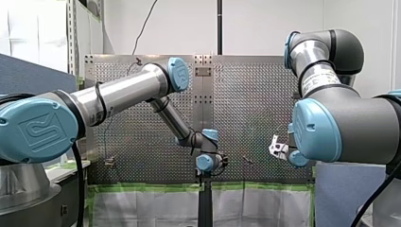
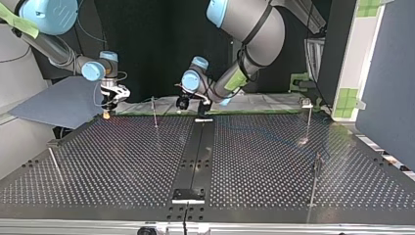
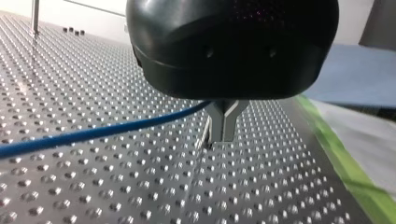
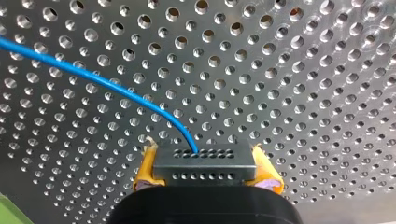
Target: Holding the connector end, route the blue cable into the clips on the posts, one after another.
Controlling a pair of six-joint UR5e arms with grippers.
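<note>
Broad perforated metal bench [image 2: 264, 161], dotted all over with holes, split down the middle by a dark plain strip [image 2: 195, 156]. Thin upright posts [image 2: 309, 120] well apart on it: in the top view, one near the far edge on each half and one more toward the near edge on each side. Along the bench's edge in the front view, green tape [image 1: 156, 187], with pale sheeting [image 1: 142, 208] below it. White wall [image 1: 189, 23] beyond in that view. Dark backdrop behind the arms in the top view, with a grey-blue panel [image 2: 58, 100] at its left and a blue partition [image 2: 386, 73] at its right.

Clamped between the yellow pads [image 4: 147, 165] of my right gripper [image 4: 205, 168]: a grey connector [image 4: 205, 161] with rows of small holes, close over the bench near its far left corner in the top view. From the connector's face, the blue cable [image 4: 116, 91], arcing away across the holes. Further along, just above the bench by the dark strip's far end, my left gripper [image 3: 223, 137]: metal fingers closed tip to tip, with the cable running into the notch between them just under the black housing.
</note>
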